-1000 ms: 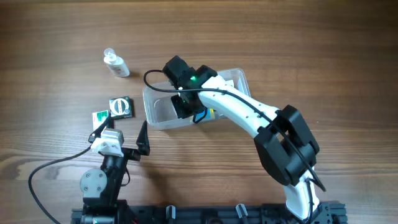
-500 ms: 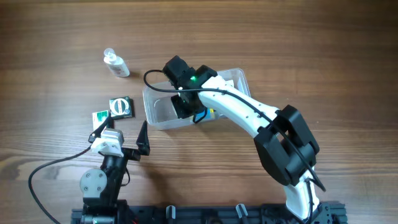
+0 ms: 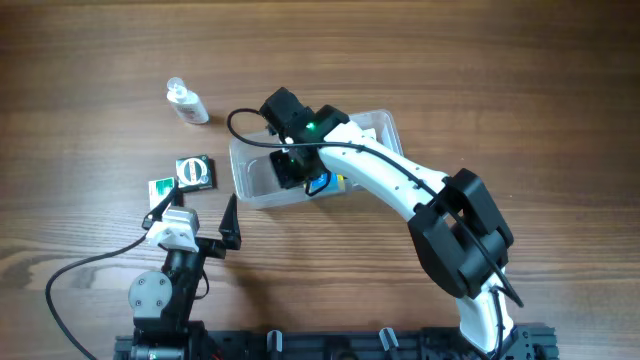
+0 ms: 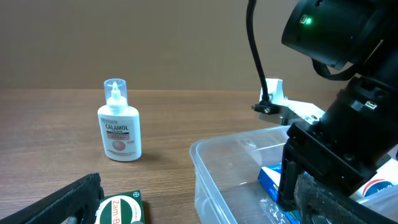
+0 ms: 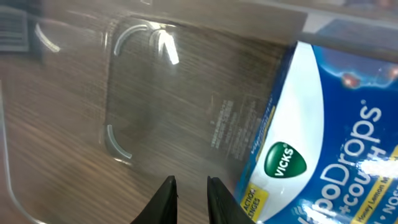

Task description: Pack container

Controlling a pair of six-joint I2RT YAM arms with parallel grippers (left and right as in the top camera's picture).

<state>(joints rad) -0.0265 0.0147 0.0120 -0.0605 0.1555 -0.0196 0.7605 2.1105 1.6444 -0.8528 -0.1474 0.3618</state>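
Presently the right gripper (image 5: pixel 188 186), jaws nearly together on nothing, sits inside the container (image 3: pixel 250 185) at the middle of the table (image 3: pixel 520 80); the left gripper (image 3: pixel 195 215) gapes empty. Rising carelessly, the right one could catch the Vicks box (image 5: pixel 311 155) or drag the tub.

Container (image 3: pixel 250 176) middle hidden under arm (image 3: pixel 392 180); Vicks box (image 5: pixel 323 149) cut off.
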